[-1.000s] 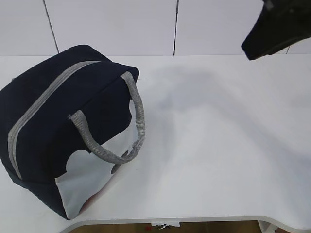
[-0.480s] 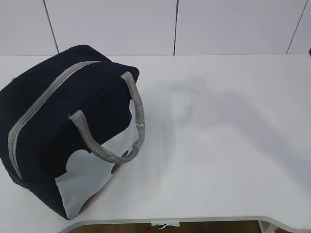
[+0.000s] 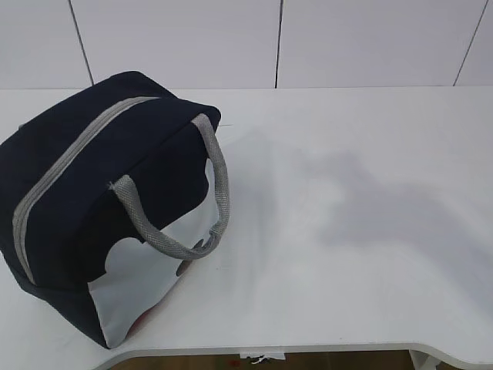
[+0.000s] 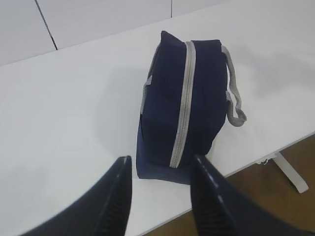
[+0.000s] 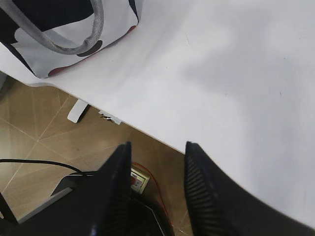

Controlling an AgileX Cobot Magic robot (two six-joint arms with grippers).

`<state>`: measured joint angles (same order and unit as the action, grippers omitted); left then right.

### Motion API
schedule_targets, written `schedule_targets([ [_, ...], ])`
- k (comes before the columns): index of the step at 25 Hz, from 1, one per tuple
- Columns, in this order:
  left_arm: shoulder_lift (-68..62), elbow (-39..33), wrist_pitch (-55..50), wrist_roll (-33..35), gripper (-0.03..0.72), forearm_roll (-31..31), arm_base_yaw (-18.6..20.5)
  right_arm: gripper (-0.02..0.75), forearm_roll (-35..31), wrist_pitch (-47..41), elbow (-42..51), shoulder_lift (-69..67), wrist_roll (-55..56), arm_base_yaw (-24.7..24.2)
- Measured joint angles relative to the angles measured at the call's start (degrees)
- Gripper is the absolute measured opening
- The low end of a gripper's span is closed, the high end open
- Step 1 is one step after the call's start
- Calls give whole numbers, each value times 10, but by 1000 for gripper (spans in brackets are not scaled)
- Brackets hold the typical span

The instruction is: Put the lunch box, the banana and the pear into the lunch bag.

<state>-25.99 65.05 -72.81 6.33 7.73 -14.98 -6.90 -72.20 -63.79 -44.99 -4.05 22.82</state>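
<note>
The navy lunch bag point(image 3: 92, 200) stands on the left of the white table point(image 3: 347, 216), its grey zipper point(image 3: 62, 166) run shut along the top and a grey handle point(image 3: 208, 193) hanging over the white side panel. In the left wrist view the lunch bag point(image 4: 187, 98) lies ahead of my left gripper point(image 4: 160, 164), which is open and empty above the table's near edge. My right gripper point(image 5: 157, 150) is open and empty too, hovering over the table edge and floor, with a corner of the lunch bag point(image 5: 74, 34) at upper left. Lunch box, banana and pear are out of view.
A white panelled wall point(image 3: 277, 42) runs behind the table. Below the front edge are a wooden floor point(image 5: 59, 132), a white table foot point(image 5: 76, 112) and a floor socket with a red cable point(image 5: 140, 179).
The dark arm seen at the exterior view's top right a second ago has left that view; its shadow on the table has shifted right. The bag has not moved.
</note>
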Motion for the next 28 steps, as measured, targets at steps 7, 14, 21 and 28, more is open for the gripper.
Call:
schedule_targets([
  [7,52,-3,-2,0,306,-1,0,273,21,-2,46,87,1,0],
  [14,109,-80,-2,0,306,-1,0,272,25,-4,96,183,1,0],
  [21,182,-160,-2,0,306,27,0,272,59,-6,163,284,1,0],
  [28,250,-191,-3,0,306,9,0,272,78,-8,224,400,1,0],
])
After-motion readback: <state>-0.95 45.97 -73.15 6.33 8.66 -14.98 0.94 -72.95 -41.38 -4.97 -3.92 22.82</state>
